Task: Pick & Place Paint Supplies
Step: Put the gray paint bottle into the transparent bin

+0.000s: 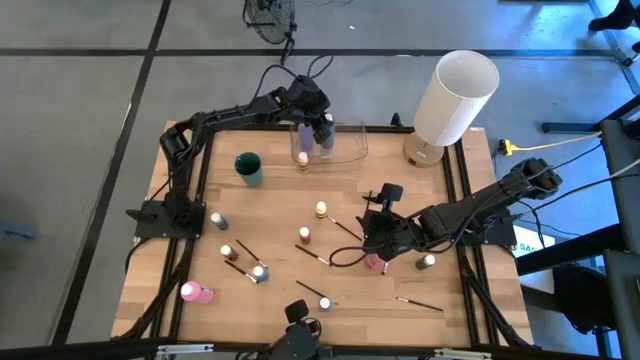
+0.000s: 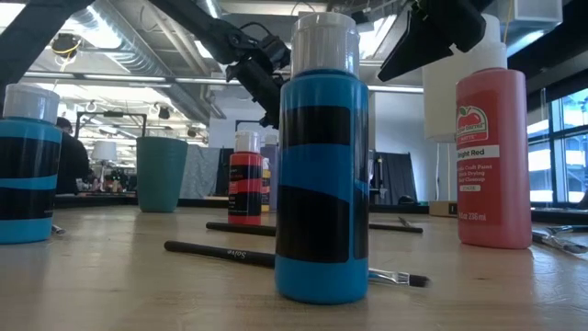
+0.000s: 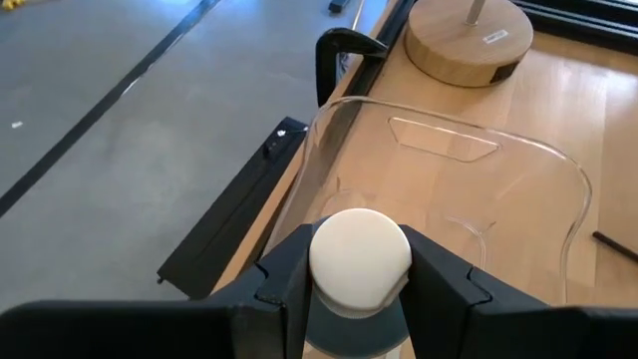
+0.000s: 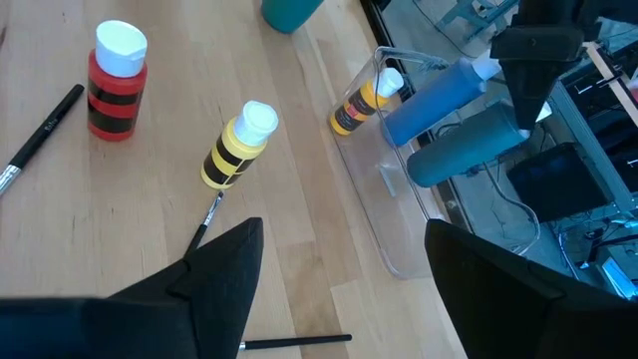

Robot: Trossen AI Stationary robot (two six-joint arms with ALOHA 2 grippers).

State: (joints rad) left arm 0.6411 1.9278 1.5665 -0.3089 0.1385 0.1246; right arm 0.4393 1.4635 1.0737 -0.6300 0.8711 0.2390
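My left gripper (image 1: 323, 128) is at the clear plastic container (image 1: 345, 150) at the table's far edge, shut on a grey-blue paint bottle (image 4: 464, 150) inside its walls. A lilac-blue bottle (image 4: 439, 95) and a yellow-and-black one (image 1: 303, 157) stand in the container. My right gripper (image 1: 376, 238) hangs open and empty at the table's middle right, just above a pink-red bottle (image 2: 491, 156). A red-and-black bottle (image 4: 115, 80) and a yellow-and-black bottle (image 4: 239, 145) stand on the wood ahead of it. Thin dark brushes (image 1: 420, 303) lie flat on the table. My left gripper pinches the grey-blue bottle between its two fingers (image 3: 284, 289) just under the white cap (image 3: 359, 254), coming from above. The bottle hangs below the fingers inside the container (image 3: 449, 150). Whether its base rests on the container's floor, I cannot tell.
A large white cylinder on a wooden base (image 1: 450, 100) stands at the far right, and a teal cup (image 1: 248, 168) left of the container. Several more bottles stand or lie on the near left (image 1: 195, 292), with one near the right edge (image 1: 428, 262). A blue-and-black bottle (image 2: 322, 165) stands near the front edge.
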